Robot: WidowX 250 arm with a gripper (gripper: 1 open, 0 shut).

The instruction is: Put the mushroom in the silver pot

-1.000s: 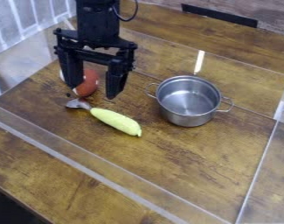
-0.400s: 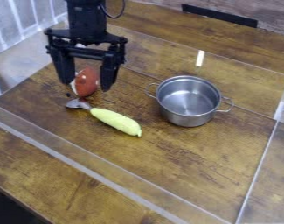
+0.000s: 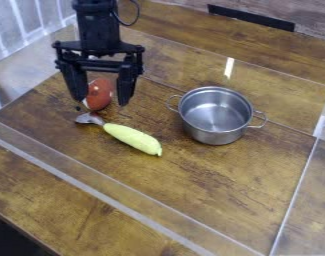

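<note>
Mushroom [image 3: 98, 95], small reddish-brown rounded toy, sits on wooden table [image 3: 192, 190] between my wide-open fingers [image 3: 75, 85]; I judge it light, rigid, slippery; best pinched across the cap.

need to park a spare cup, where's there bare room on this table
Bare wood lies in front of the corn and the pot, toward the near edge of the table, and behind the pot on the far side. The left is crowded: the open gripper hangs over the mushroom, with the corn just beside it.
</note>
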